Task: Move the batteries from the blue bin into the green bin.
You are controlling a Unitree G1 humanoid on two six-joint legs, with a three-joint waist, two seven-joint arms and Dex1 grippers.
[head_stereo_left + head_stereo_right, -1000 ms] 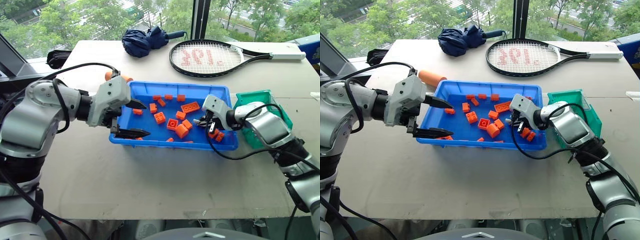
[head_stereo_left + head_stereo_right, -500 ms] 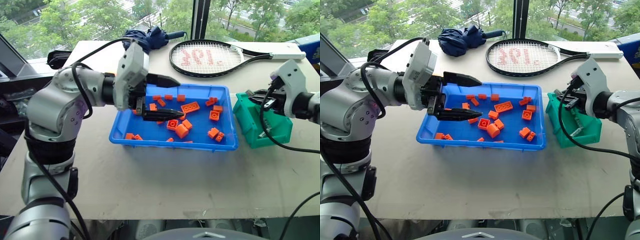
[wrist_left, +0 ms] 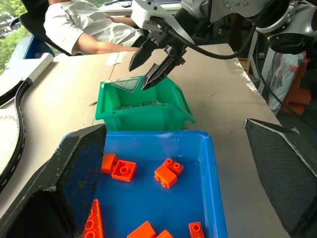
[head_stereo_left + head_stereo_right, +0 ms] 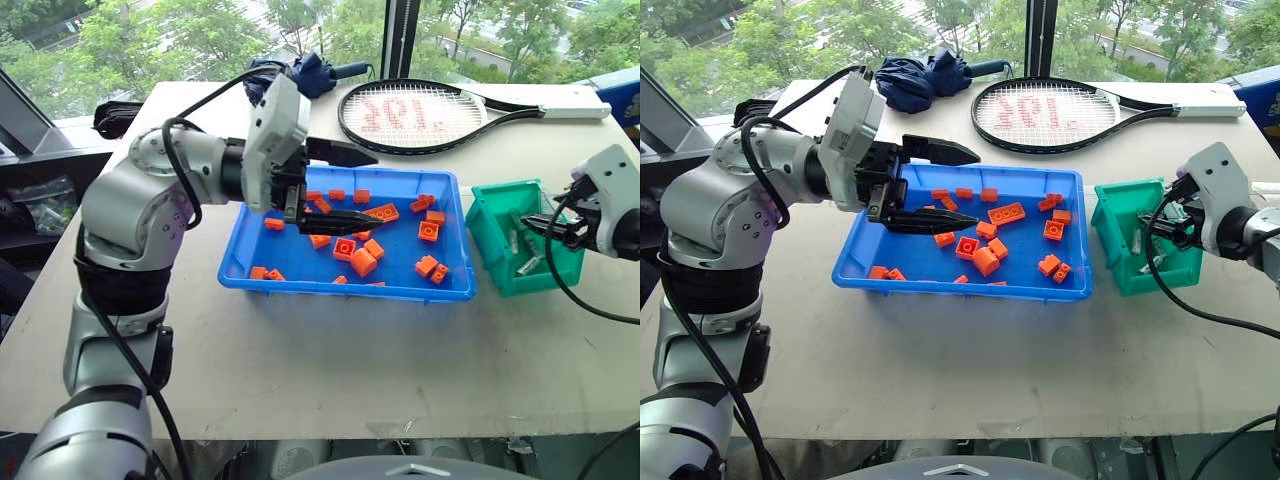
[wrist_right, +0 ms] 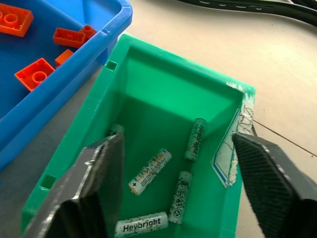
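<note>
Batteries (image 5: 150,171) lay in green bin (image 5: 148,84); blue bin (image 4: 300,280) showed only bricks (image 4: 364,261), task seemingly near done; right gripper (image 3: 157,58) above green bin and left gripper (image 4: 350,185) both spread wide, empty

Orange toy bricks (image 4: 364,262) lying scattered, loose, several clustered mid-tray, pair (image 4: 432,267) sitting nearer right end. Tennis racket (image 4: 412,116) lying flat at far side of beige worktop (image 4: 300,350), red marks showing on strings, white-wrapped handle (image 4: 560,112) pointing right. Folded dark blue umbrella (image 4: 915,78) lying just left of racket head (handle end nearly reaching racket frame). Black bundle (image 4: 118,116) sitting at far left worktop corner. Person in light shirt (image 3: 89,29) sitting beyond worktop. Trees (image 4: 150,35) showing through window behind.
</note>
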